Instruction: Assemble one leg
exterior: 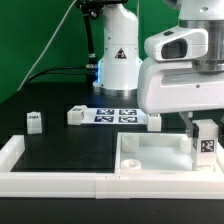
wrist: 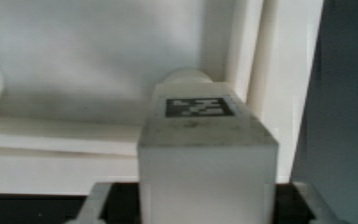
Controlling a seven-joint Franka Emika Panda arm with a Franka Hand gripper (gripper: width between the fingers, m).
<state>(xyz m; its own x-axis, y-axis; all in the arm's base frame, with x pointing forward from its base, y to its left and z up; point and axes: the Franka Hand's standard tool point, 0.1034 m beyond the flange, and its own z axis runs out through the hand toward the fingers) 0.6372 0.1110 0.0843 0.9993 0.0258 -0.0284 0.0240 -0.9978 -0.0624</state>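
My gripper (exterior: 203, 140) is shut on a leg (exterior: 205, 143), a small white block with a black-and-white tag, and holds it upright over the right side of the white tray-like tabletop (exterior: 150, 160). In the wrist view the held leg (wrist: 202, 150) fills the middle, its tag facing the camera, with the tabletop's inner wall and rim (wrist: 247, 50) behind it. Three more legs lie on the black table: one (exterior: 34, 121) at the exterior view's left, one (exterior: 74, 115) beside the marker board, one (exterior: 156, 122) partly behind the gripper body.
The marker board (exterior: 115, 115) lies flat mid-table in front of the arm's white base (exterior: 117, 60). A white frame rail (exterior: 50, 180) runs along the front edge and up the left side of the table.
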